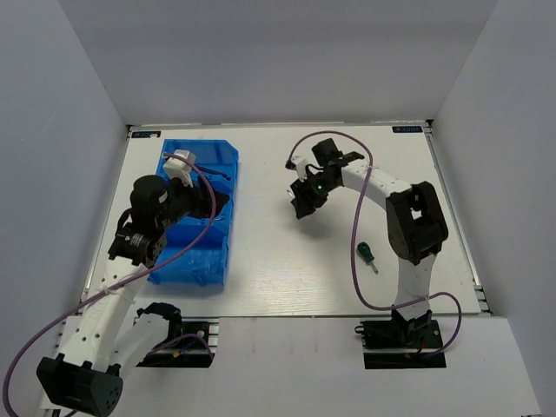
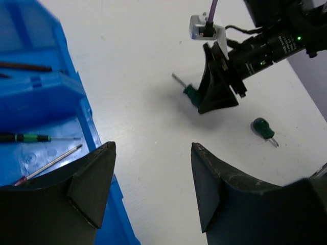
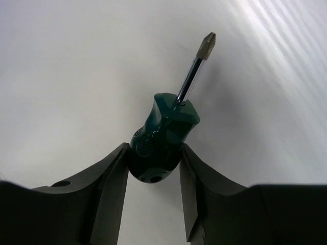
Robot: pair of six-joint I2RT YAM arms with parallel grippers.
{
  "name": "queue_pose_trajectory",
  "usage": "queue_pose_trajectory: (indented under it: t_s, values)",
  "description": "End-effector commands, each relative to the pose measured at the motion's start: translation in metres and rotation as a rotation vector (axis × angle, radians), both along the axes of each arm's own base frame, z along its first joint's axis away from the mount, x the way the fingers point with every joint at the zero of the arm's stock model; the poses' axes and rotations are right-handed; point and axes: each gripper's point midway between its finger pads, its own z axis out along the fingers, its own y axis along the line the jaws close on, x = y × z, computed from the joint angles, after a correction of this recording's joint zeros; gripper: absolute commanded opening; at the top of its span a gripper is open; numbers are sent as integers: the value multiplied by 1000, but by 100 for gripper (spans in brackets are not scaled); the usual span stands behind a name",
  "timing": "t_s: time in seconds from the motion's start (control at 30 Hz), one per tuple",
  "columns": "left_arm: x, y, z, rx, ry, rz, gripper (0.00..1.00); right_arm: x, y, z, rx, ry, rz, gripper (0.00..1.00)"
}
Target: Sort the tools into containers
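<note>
A translucent blue bin (image 1: pixel 198 261) stands at the left; it also shows in the left wrist view (image 2: pixel 51 99). In it lie a slim green-handled screwdriver (image 2: pixel 24 137), another slim screwdriver (image 2: pixel 50 164) and a dark hex key (image 2: pixel 23 66). My left gripper (image 1: pixel 217 204) hangs over the bin's right edge, open and empty (image 2: pixel 152 153). My right gripper (image 1: pixel 302 207) is low at the table's middle, shut on the handle of a stubby green screwdriver (image 3: pixel 162 131), also seen from the left wrist (image 2: pixel 190 94). A second stubby green screwdriver (image 1: pixel 367 254) lies on the table (image 2: pixel 261 127).
The white table (image 1: pixel 278 261) is walled by grey panels at the back and sides. The right arm's purple cable (image 1: pixel 356 234) loops over the table near the loose screwdriver.
</note>
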Motion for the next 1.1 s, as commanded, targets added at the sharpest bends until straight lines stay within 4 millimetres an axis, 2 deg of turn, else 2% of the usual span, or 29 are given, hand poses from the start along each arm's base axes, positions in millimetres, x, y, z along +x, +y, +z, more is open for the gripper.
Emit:
queue_pose_trajectory:
  t_s: [0.0,0.03,0.13,0.17,0.23,0.27,0.3,0.37,0.4,0.47,0.5,0.53,0.57,0.6,0.67,0.7,0.73,0.77,0.8,0.87,0.9,0.97,1.0,1.07]
  values:
    - [-3,-6,66,-45,-237,-45,71,-52,73,114,559,30,354,5]
    - [-6,-5,74,-53,-267,-45,71,-57,80,121,603,28,398,5]
    - [-8,-4,80,-58,-288,-45,71,-73,112,150,746,15,555,5]
    - [-8,-4,85,-60,-298,-45,71,-75,125,149,754,6,586,5]
    - [-10,-4,80,-55,-276,-45,71,-82,140,158,778,-26,645,5]
    - [-12,-3,83,-57,-286,-45,71,-81,149,152,780,-28,658,5]
    - [-15,-3,86,-60,-298,-45,71,-89,165,161,788,-63,704,5]
    - [-18,-2,87,-61,-300,-45,71,-85,181,155,763,-114,711,3]
    - [-18,-2,87,-61,-300,-45,71,-92,202,155,773,-152,752,2]
    - [-22,1,90,-61,-311,-34,72,-88,217,149,739,-152,693,0]
    - [-21,2,90,-59,-311,-25,72,-90,235,148,748,-157,694,0]
    - [-24,3,96,-62,-323,-25,72,-89,242,145,734,-164,679,0]
    - [-27,4,99,-66,-336,-25,72,-94,250,151,742,-169,691,0]
    - [-29,7,99,-63,-335,-11,72,-96,255,138,727,-134,682,0]
    - [-31,9,103,-57,-355,-3,72,-114,267,132,710,-132,711,0]
    - [-35,10,107,-59,-361,-3,72,-113,268,123,685,-157,722,1]
    - [-38,11,107,-59,-361,-3,72,-127,273,116,667,-145,745,3]
    - [-37,12,107,-57,-361,6,72,-130,273,108,647,-143,754,8]
    - [-40,13,106,-56,-357,6,72,-128,275,102,614,-173,742,20]
    - [-42,14,106,-56,-355,6,72,-137,277,93,584,-166,760,27]
    - [-42,14,106,-56,-355,6,72,-138,276,91,575,-173,761,36]
    - [-45,15,106,-56,-357,6,72,-143,272,93,564,-174,770,47]
    - [-45,15,106,-56,-357,6,72,-145,269,95,566,-170,775,65]
    - [-45,15,106,-56,-357,6,72,-147,263,108,570,-181,776,67]
